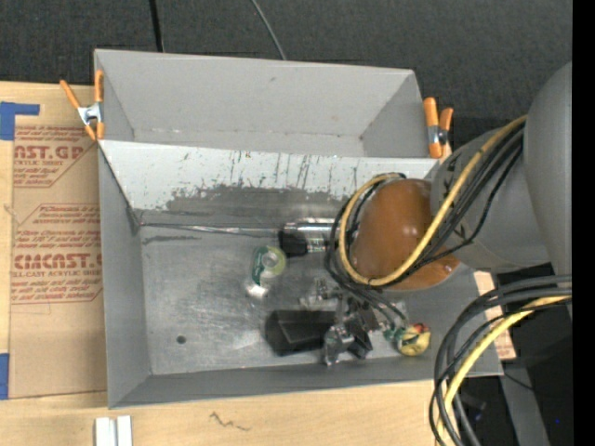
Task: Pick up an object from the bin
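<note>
- Black block (pixel 296 331) lies just left of the gripper (pixel 346 340), low in the bin (pixel 125 277) near its front wall; whether its right end touches the gripper is unclear.
- I cannot tell whether the gripper is spread or closed; nothing is seen held.
- The block's long axis runs left-right along the front wall, end-on to the gripper, so a grasp probably needs a shift left.
- Just right of the gripper sits a yellow-green toy (pixel 412 339).
- Farther back, well apart from the block, lie a green-white piece (pixel 268 266) and a dark cylinder (pixel 307 238).
</note>
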`<state>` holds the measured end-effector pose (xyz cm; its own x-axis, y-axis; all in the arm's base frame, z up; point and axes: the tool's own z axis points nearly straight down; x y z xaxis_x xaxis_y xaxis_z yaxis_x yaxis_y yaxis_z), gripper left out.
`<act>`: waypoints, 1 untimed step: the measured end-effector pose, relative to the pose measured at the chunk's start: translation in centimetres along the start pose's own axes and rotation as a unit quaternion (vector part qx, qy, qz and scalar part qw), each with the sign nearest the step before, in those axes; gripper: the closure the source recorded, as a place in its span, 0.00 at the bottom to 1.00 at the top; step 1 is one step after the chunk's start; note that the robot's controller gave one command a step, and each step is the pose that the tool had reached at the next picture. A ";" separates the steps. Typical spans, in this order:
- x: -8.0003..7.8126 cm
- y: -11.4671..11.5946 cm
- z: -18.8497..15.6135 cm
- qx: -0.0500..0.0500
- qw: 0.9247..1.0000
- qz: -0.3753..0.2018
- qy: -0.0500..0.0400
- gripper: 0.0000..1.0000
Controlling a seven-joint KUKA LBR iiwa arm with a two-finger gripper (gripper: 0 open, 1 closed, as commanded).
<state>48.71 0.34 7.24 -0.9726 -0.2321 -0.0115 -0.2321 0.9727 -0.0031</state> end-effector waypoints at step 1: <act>0.0 0.0 0.0 0.000 1.000 0.000 0.000 1.00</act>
<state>48.71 0.34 7.24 -0.9726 -0.2322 -0.0115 -0.2321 0.9727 -0.0031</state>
